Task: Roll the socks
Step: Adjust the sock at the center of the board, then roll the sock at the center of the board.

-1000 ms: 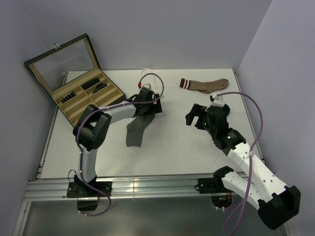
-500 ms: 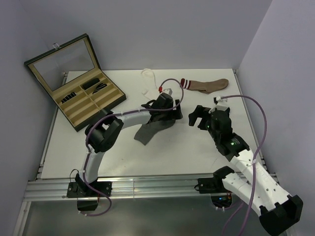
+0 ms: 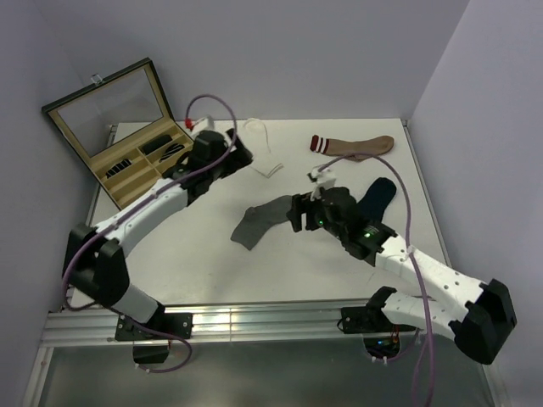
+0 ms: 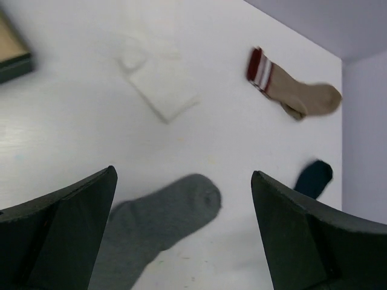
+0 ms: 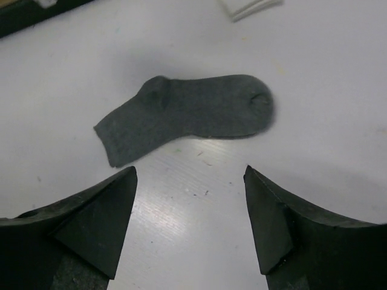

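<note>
Dark grey sock [image 5: 187, 118], limp, light and prone to bunching, lies flat on the table [image 3: 170, 263] just ahead of the right gripper [image 5: 188, 181], its jaws apart and empty like the left gripper's [image 4: 182, 175], so pinching the toe edge seems best.

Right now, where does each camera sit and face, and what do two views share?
Top external: above, behind the robot, looking down on the table; both arms show.
Left wrist: on the left arm, looking down past the left gripper at the white sock.
Right wrist: on the right arm, looking down past the right gripper.
Shared: both wrist views show the dark grey sock.
</note>
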